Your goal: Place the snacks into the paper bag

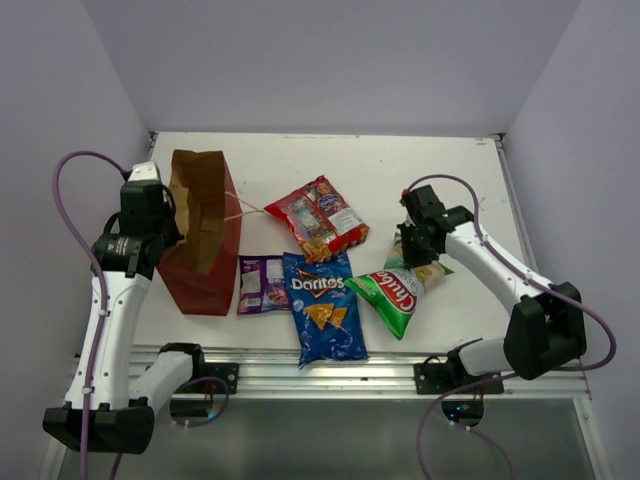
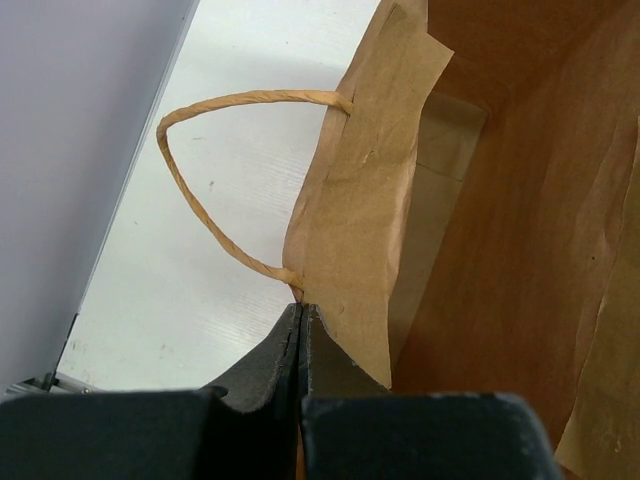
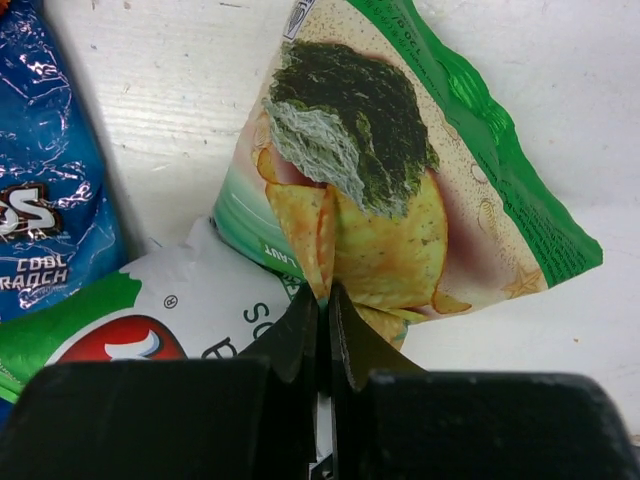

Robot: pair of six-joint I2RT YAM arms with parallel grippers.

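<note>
On the white desk (image 1: 440, 170), the creased brown paper bag (image 1: 200, 235) stands open at left. Left wrist: left fingers (image 2: 272, 365) clench its matte rim. Right wrist: right fingers (image 3: 292, 340) pinch the glossy green-white chip bag (image 3: 390, 230) by a fold across its middle.

White table (image 1: 300, 160), pale lilac walls (image 1: 330, 60), perhaps aluminium rail (image 1: 270, 375) along near edge

The right hand (image 3: 323, 310) fills the bottom of the frame, its two dark fingers pressed almost together on a fold of the green-white chip bag (image 3: 400, 200). The bag rises from the fingertips, showing printed chips and a dark green heap, and its white part with the red logo lies lower left. The blue Doritos bag (image 3: 50, 200) lies at the left edge on the white worktop (image 3: 170, 100).
</note>
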